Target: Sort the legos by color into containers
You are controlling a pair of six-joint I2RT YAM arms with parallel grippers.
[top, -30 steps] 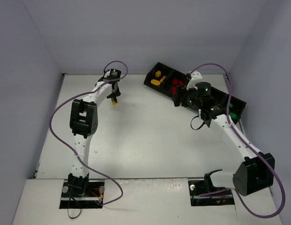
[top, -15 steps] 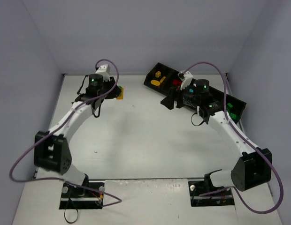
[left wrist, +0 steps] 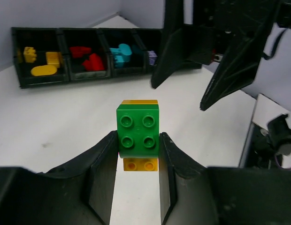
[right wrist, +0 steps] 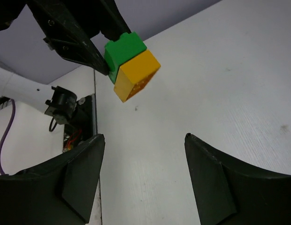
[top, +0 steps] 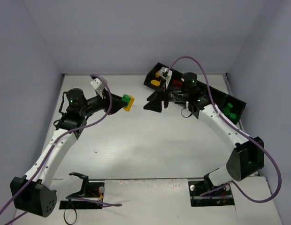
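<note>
My left gripper [left wrist: 137, 140] is shut on a stacked lego, a green brick [left wrist: 138, 129] pressed onto a yellow one [left wrist: 141, 164], and holds it in the air. From above, this stack [top: 127, 101] hangs over the middle of the table beyond the left gripper [top: 121, 104]. My right gripper [top: 152, 101] is open and empty, facing the stack [right wrist: 131, 65] from a short distance on the right. Behind it lies the black tray of containers [top: 156, 66], which holds yellow legos [left wrist: 44, 65], red legos [left wrist: 87, 58], teal legos [left wrist: 119, 54] and green legos [top: 231, 114].
Lavender walls [top: 37, 61] close in the white table [top: 150, 145] at the left, back and right. Purple cables [top: 202, 77] arch over both arms. The arm bases [top: 82, 194] sit at the near edge.
The left arm swung away from the back left and carried the green-and-yellow stack up and rightward. The right gripper moved left off the tray toward the stack, still open.
</note>
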